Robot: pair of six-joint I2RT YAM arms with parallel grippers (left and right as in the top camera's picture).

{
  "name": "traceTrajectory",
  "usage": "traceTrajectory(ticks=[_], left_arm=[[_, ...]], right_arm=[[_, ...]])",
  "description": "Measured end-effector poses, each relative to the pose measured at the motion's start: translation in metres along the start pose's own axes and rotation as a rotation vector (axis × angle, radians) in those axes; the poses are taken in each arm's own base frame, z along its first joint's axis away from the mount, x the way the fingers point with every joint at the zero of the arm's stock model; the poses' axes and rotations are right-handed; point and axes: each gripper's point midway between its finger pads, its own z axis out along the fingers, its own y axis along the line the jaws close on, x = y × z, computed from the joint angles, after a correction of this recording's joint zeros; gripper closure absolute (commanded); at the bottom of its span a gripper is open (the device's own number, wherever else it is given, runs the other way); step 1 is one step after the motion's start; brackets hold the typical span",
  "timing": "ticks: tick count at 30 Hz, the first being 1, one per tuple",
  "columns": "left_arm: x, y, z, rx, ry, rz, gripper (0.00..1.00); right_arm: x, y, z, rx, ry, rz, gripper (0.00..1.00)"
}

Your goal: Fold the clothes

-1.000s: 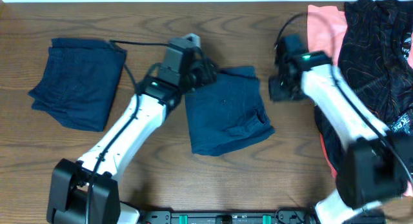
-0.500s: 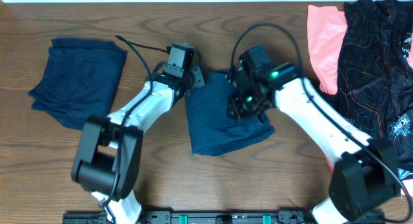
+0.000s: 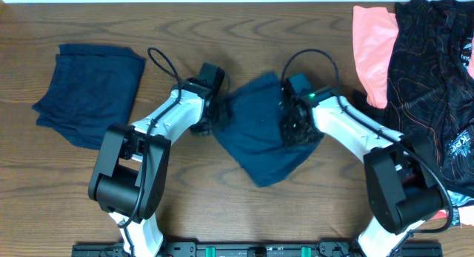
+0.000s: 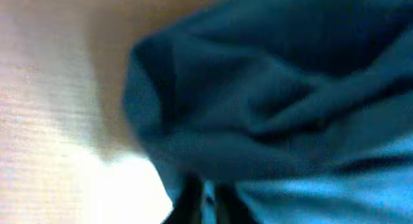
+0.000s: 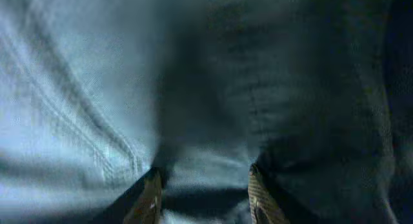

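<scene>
On your tabletop (image 3: 222, 20), a black garment with orange lines (image 3: 433, 72) and a salmon-pink garment (image 3: 370, 49) lie at the far right corner. A crumpled navy garment (image 3: 255, 138) sits mid-tabletop and a second navy garment (image 3: 89, 94) lies near the left edge. Your right gripper (image 5: 203, 175) has its jaws opening over the crumpled garment's right side, and your left gripper (image 4: 203, 188), blurred, has its jaws nearly together on that garment's left edge.

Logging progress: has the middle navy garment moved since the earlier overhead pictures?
Yes. The middle navy garment has turned and its lower corner has slid toward the near side, judged against the folded navy garment on the left, which stayed put.
</scene>
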Motion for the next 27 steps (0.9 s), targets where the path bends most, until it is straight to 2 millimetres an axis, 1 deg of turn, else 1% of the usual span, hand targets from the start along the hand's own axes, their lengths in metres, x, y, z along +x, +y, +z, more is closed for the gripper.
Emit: traceTrajectory(ticks=[3,4,6,7,8,9,10,13,15,17,18,20,22,24,25,27], left_arm=[[0.030,0.003,-0.002,0.006,0.131,-0.018,0.94],[0.038,0.004,-0.003,0.009,0.161,-0.024,0.94],[0.046,0.002,-0.009,0.035,0.186,-0.030,0.93],[0.046,0.000,-0.011,0.045,0.181,-0.027,0.86],[0.042,-0.006,-0.018,0.077,0.149,-0.005,0.48],[0.036,-0.012,-0.026,0.109,0.109,0.018,0.19],[0.026,-0.020,-0.038,0.149,0.041,0.052,0.12],[-0.009,-0.045,-0.082,0.253,-0.194,0.147,0.09],[-0.035,-0.063,-0.114,0.315,-0.367,0.224,0.06],[-0.052,-0.075,-0.131,0.350,-0.476,0.275,0.06],[-0.058,-0.079,-0.135,0.360,-0.510,0.293,0.06],[-0.071,-0.087,-0.135,0.379,-0.557,0.319,0.06],[-0.080,-0.094,-0.125,0.393,-0.569,0.338,0.06],[-0.086,-0.100,-0.105,0.414,-0.549,0.353,0.06],[-0.088,-0.102,-0.096,0.423,-0.537,0.357,0.06],[-0.090,-0.105,-0.070,0.434,-0.497,0.361,0.06]], right_arm=[[-0.038,-0.022,-0.003,0.037,-0.145,0.012,0.48],[-0.047,-0.031,-0.005,0.053,-0.178,0.017,0.45],[-0.052,-0.052,-0.008,0.101,-0.191,0.029,0.43],[-0.052,-0.056,-0.008,0.113,-0.189,0.034,0.42],[-0.050,-0.063,-0.011,0.132,-0.175,0.036,0.41],[-0.050,-0.065,-0.013,0.141,-0.167,0.035,0.39],[-0.049,-0.066,-0.016,0.151,-0.156,0.032,0.37],[-0.054,-0.065,-0.031,0.159,-0.152,0.020,0.31],[-0.055,-0.064,-0.047,0.159,-0.161,0.015,0.25],[-0.059,-0.061,-0.067,0.148,-0.197,0.010,0.24],[-0.060,-0.059,-0.079,0.139,-0.223,0.008,0.24],[-0.062,-0.054,-0.102,0.117,-0.270,0.004,0.23],[-0.057,-0.048,-0.124,0.091,-0.306,-0.001,0.23],[-0.053,-0.044,-0.143,0.070,-0.339,-0.006,0.22],[-0.051,-0.043,-0.149,0.062,-0.349,-0.007,0.21],[-0.047,-0.040,-0.159,0.047,-0.367,-0.011,0.21]])
